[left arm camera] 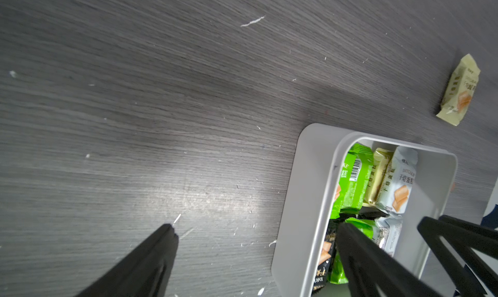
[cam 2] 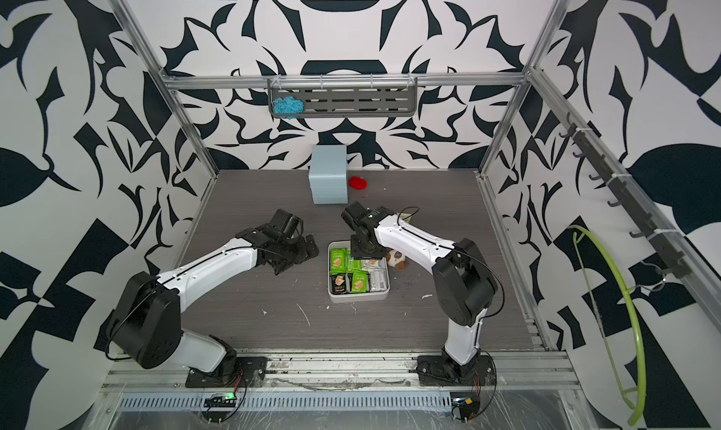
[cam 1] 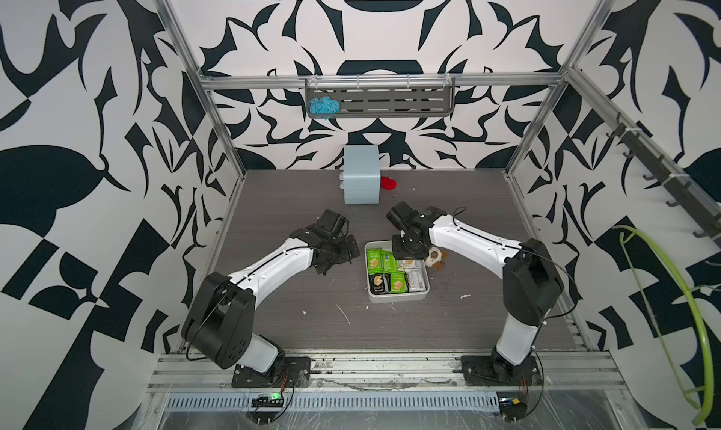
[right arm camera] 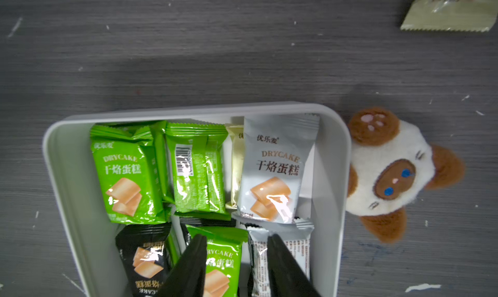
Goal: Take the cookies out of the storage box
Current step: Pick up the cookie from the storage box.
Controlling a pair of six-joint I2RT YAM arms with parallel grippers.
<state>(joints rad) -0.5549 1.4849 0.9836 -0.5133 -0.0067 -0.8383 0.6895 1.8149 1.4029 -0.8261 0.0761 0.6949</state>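
Hovering over the box (cam 1: 398, 297), just below and right of centre in a top view, the right gripper (right arm camera: 237, 236) straddled a green packet (right arm camera: 223, 266) among the cookies (cam 1: 394, 270); whether it pinched could not be told. The left gripper (left arm camera: 257, 227) gaped wide beside the box, holding nothing.

I see walls (cam 1: 97, 135) in a bold black-and-white leaf pattern, an aluminium frame (cam 1: 253, 82) at the corners, and a dark grey wood-grain bench (cam 1: 292, 330) flecked with white scraps. A slotted grey shelf (cam 1: 390, 100) hangs on the back rail, and a hook rail (cam 1: 669, 182) runs along the right wall.
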